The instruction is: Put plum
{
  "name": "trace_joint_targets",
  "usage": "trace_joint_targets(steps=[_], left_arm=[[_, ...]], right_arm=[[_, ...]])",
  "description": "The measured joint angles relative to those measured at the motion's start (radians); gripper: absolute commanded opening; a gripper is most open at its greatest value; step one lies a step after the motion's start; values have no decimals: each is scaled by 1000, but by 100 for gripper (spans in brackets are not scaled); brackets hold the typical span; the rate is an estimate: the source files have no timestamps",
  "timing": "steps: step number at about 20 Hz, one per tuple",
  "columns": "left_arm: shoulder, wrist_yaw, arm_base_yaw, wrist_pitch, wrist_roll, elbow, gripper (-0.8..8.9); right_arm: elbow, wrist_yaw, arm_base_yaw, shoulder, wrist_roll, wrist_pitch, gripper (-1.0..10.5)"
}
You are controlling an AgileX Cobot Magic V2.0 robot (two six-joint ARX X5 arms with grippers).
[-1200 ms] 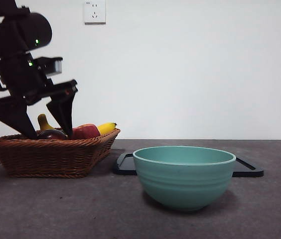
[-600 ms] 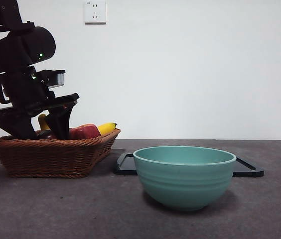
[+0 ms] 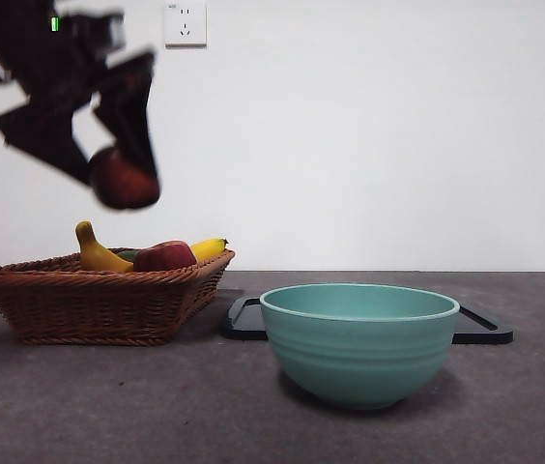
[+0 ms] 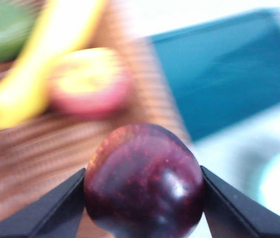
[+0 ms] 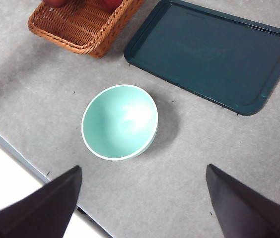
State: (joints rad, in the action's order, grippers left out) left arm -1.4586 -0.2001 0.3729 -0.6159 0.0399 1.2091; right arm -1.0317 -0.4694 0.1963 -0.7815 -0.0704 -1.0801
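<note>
My left gripper (image 3: 123, 184) is shut on the dark maroon plum (image 3: 124, 180) and holds it well above the wicker basket (image 3: 89, 295) at the left. In the left wrist view the plum (image 4: 144, 181) sits between the two jaws of the left gripper (image 4: 144, 198), and the picture is blurred. My right gripper (image 5: 142, 198) is open and empty, high above the table and off to the side of the teal bowl (image 5: 120, 121).
The basket holds a banana (image 3: 99, 253), a red apple (image 3: 164, 255) and a green fruit (image 4: 3, 27). The teal bowl (image 3: 358, 338) stands in the front middle. A dark tray (image 3: 475, 327) lies behind it, right of the basket (image 5: 83, 22).
My left gripper closed on the plum in the basket and has lifted it up, clear of the basket. The other fruit, bowl and tray have not moved.
</note>
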Motion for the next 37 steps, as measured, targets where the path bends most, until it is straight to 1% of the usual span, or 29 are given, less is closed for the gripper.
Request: trace_joint_targets(steps=[3,5,9,12,15,16,18,21,23,25,32,35,37], left_arm=[[81,-8,117,-2,3,0,297],[96,-9,214,11,3,2,297],[57,-9,372,27,3,2,297],[-19,-8,446,74,2,2,297],[-106,2,490,136,-2,2,297],[-138,20,503,154,-8,2,297],[-197,46,522,173,-27,2,297],[-270,50,538,187,-51,2,297],[-302,97,551,186,-63,2,297],[-316,122,558,186,-85,2,298],[-323,126,565,181,-140,2,318],[-323,127,565,178,-155,2,411],[-323,127,565,177,-158,2,410]], right_arm=[[0,0,0,0,0,0,400],[0,0,0,0,0,0,400],[0,0,0,0,0,0,400],[0,0,0,0,0,0,400],[0,0,0,0,0,0,400],[0,0,0,0,0,0,400],[0,0,0,0,0,0,400],[0,0,0,0,0,0,400],[0,0,0,0,0,0,400],[0,0,0,0,0,0,400],[0,0,0,0,0,0,400],[0,0,0,0,0,0,400],[0,0,0,0,0,0,400]])
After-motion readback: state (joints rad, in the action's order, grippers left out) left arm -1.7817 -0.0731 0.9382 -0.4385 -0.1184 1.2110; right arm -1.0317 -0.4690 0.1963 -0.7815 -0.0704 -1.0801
